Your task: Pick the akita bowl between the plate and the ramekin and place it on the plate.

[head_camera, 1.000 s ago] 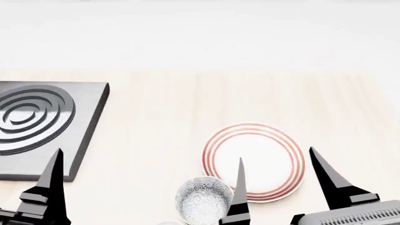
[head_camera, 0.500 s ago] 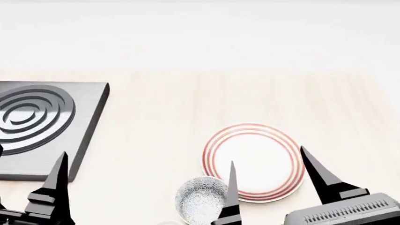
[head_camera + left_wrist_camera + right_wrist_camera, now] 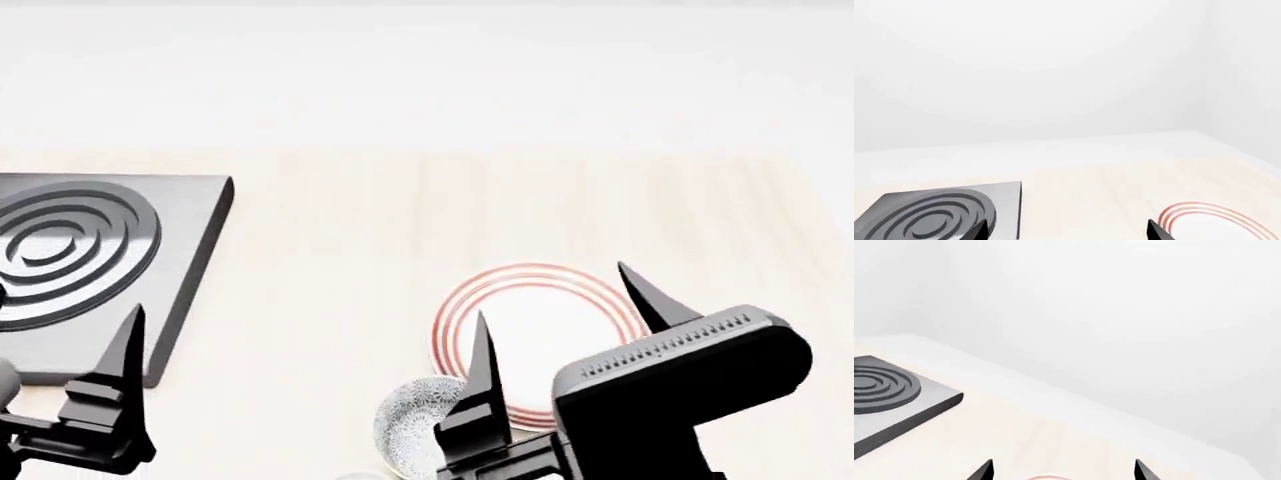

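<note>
I see a pale wooden table (image 3: pixel 347 230) with a dark stove plate (image 3: pixel 80 260) far off to my right pincer's left. My right pincer (image 3: pixel 561 300) hangs over the plate (image 3: pixel 534 300), its two prongs spread wide and empty, I judge ready to drop. The akita bowl (image 3: pixel 416 425) sits just beside its left prong, partly hidden. The ramekin is cut off below. My left pincer (image 3: pixel 127 335) shows both prongs spread wide, so it is open.
</note>
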